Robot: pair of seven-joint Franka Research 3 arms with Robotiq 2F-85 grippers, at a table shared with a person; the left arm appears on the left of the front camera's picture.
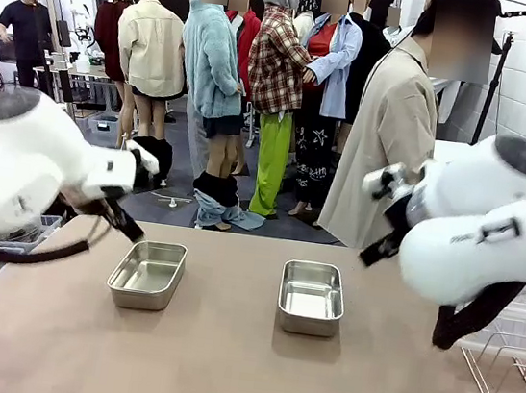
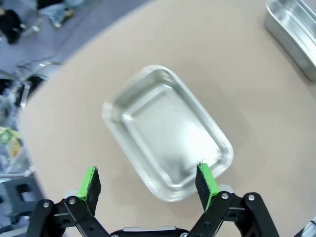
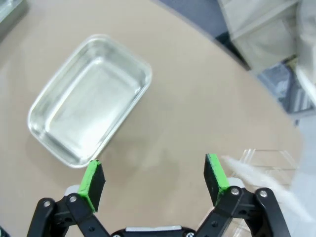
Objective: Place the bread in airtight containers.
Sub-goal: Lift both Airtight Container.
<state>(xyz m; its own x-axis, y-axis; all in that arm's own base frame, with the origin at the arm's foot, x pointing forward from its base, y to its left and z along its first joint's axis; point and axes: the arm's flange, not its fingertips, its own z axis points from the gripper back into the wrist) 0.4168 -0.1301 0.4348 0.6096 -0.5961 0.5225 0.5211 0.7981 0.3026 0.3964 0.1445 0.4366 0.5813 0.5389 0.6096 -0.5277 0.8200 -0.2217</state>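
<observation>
We see two lidless steel containers side by side mid-table, the left container (image 1: pixel 146 275) and the right container (image 1: pixel 311 298), with bare table (image 1: pixel 220 375) between them and in front. The left gripper (image 2: pixel 148 182) hangs over the left container's corner, fingers released and empty; the table's edge curves close beside it. The right gripper (image 3: pixel 154 180), equally spread and empty, hangs over bare surface beside the right container. The front view adds a person (image 1: pixel 391 146) at the far edge and a wire rack (image 1: pixel 502 369).

Shiny steel containers (image 1: pixel 147 276) on matt tan tabletop (image 1: pixel 220 375)
</observation>
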